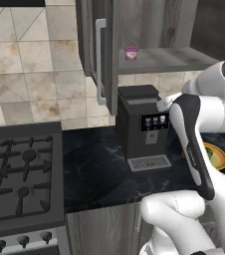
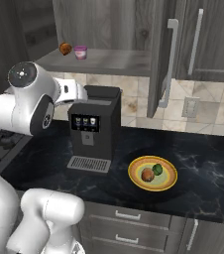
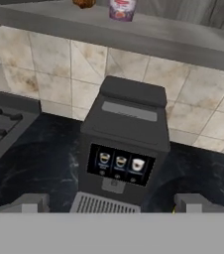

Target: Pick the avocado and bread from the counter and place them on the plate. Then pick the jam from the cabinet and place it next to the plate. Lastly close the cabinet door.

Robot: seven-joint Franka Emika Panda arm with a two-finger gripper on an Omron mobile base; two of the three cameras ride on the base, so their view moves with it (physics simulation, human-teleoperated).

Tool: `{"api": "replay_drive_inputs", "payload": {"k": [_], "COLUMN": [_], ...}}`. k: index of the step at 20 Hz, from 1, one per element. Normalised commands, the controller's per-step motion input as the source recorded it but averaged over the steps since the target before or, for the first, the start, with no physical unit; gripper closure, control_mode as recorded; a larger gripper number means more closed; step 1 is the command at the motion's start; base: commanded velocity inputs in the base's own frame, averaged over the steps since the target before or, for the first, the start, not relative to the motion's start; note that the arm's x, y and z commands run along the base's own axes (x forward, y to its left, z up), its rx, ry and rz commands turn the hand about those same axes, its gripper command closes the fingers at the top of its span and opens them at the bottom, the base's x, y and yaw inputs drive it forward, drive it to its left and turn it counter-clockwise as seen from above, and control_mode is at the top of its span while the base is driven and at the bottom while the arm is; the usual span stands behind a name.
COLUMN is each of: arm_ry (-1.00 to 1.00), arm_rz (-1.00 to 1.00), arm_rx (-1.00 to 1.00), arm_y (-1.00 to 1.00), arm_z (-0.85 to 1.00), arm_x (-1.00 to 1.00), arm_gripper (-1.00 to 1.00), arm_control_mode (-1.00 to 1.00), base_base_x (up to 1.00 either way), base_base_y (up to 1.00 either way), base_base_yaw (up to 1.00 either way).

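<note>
Jam: upright jar on cabinet shelf, nr its front edge, just beside a brown lump.

Rel. to gripper: jam lies up and beyond, above coffee machine.

Gripper: jaws wide, empty.

Avocado & bread: on plate.

Cabinet door: open.

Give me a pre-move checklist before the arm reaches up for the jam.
1. Avocado and bread on the plate: ok.
2. Jam upright on the cabinet shelf: ok.
3. Cabinet door open, shelf front unblocked: ok.
4. Gripper open, nothing between its fingers: ok.
5. Coffee machine stands directly below the shelf, in the arm's way: not ok, go over it.
6. Brown lump beside the jam, whether the fingers fit between them: cannot tell.
</note>
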Motion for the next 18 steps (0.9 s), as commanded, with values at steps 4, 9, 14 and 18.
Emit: {"api": "replay_drive_inputs", "payload": {"k": [4,9,14,18], "arm_ry": [0.00,-0.01,-0.03,-0.04], "arm_rz": [0.00,0.00,0.00,0.00], "arm_rx": [0.00,0.00,0.00,0.00], "arm_y": [0.08,0.11,0.14,0.11], "arm_z": [0.62,0.40,0.34,0.30], "arm_x": [0.00,0.02,0.15,0.22], "arm_gripper": [-1.00,-1.00,-1.00,-1.00], "arm_control_mode": [-1.00,-1.00,-1.00,-1.00], "base_base_x": [0.00,0.00,0.00,0.00], "base_base_y": [0.00,0.00,0.00,0.00], "base_base_yaw": [0.00,0.00,0.00,0.00]}}
